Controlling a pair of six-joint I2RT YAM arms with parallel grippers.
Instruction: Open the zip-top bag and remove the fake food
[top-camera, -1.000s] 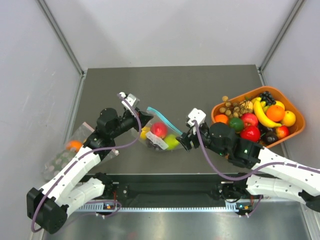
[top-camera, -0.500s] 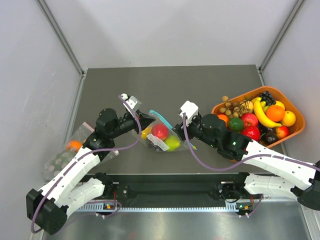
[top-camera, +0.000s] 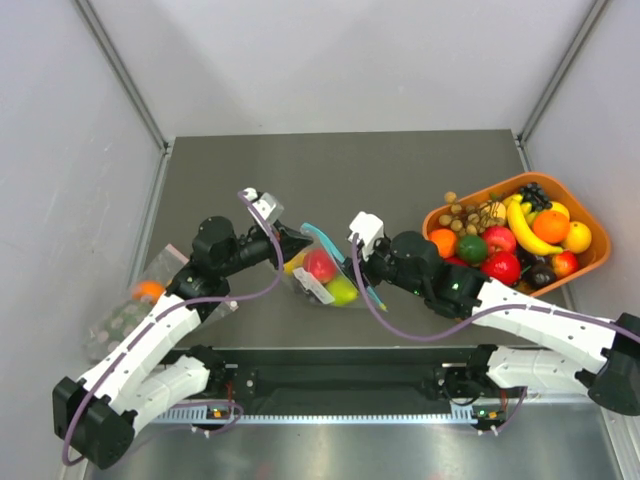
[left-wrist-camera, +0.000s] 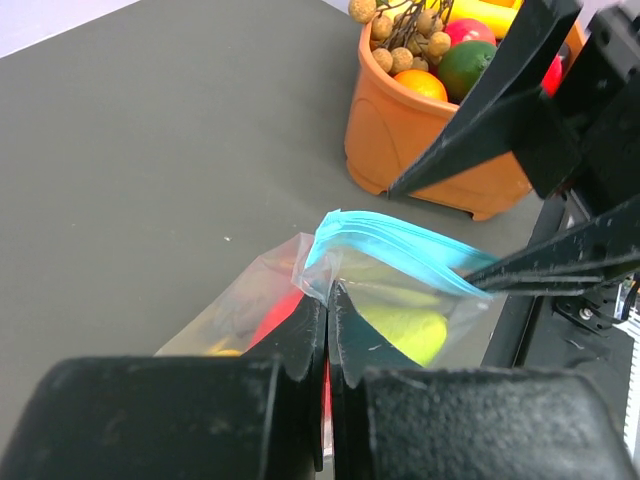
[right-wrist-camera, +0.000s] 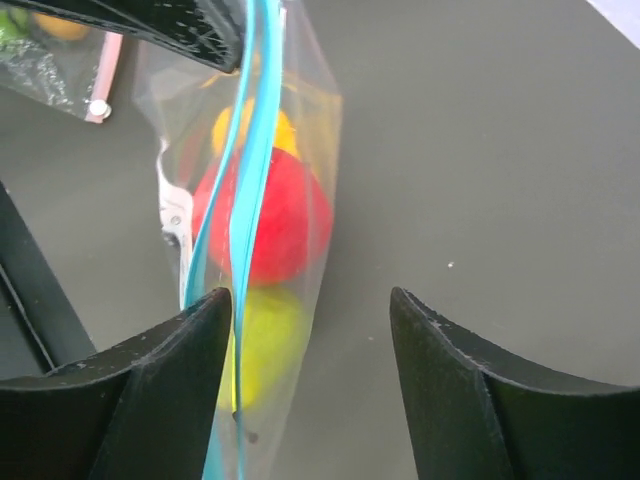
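Note:
The zip-top bag (top-camera: 325, 268) hangs lifted above the middle of the dark table, its teal strip (top-camera: 340, 258) running diagonally. Inside show a red apple (top-camera: 319, 262), a lime-green fruit (top-camera: 342, 288) and a yellow lemon (top-camera: 292, 264); no grapes show. My left gripper (top-camera: 291, 245) is shut on the bag's clear plastic just below the strip (left-wrist-camera: 328, 300). My right gripper (top-camera: 358, 266) is open at the bag's other end. In the right wrist view (right-wrist-camera: 310, 310) the teal strip (right-wrist-camera: 255, 150) runs along its left finger (right-wrist-camera: 150, 400), with the bag wall, apple (right-wrist-camera: 265, 220) and green fruit (right-wrist-camera: 262, 345) between the fingers.
An orange basket (top-camera: 590, 262) full of other plastic fruit stands at the right, also in the left wrist view (left-wrist-camera: 420, 150). A second clear bag with a pinkish strip (top-camera: 140, 295) lies at the table's left edge. Grey walls enclose the table.
My right gripper has moved left to the bag and its open fingers now straddle the bag's right end. My left gripper has kept its hold, shifting slightly.

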